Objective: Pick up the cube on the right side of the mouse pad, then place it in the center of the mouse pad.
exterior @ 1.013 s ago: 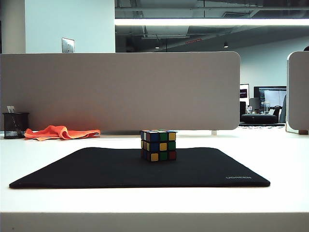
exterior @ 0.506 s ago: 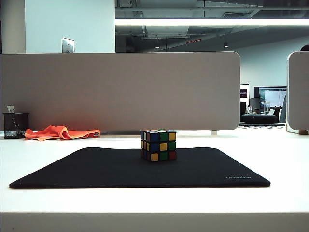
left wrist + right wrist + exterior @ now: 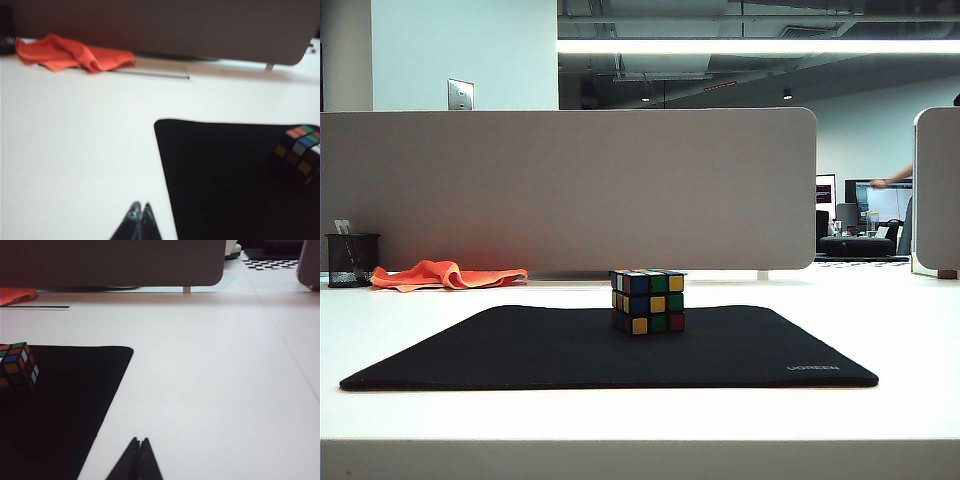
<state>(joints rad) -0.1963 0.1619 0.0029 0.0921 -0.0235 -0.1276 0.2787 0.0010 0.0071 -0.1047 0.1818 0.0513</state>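
My left gripper [image 3: 139, 207] hangs over the bare white table [image 3: 880, 320], just off the left edge of the mouse pad [image 3: 570, 350]. Its two fingers are pressed tip to tip and hold nothing. My right gripper [image 3: 139, 442] hangs over the table just off the pad's right edge, its fingers likewise pinched together and empty. Neither of my arms shows in the exterior view. The cube [image 3: 648, 301] sits flat on the mouse pad, about midway between its left and right edges and towards its far edge, well apart from both grippers. On the far left of the table lies a crumpled orange cloth [image 3: 445, 273], with a dark mesh cup [image 3: 352, 259] to its left, both before the grey partition [image 3: 570, 190].
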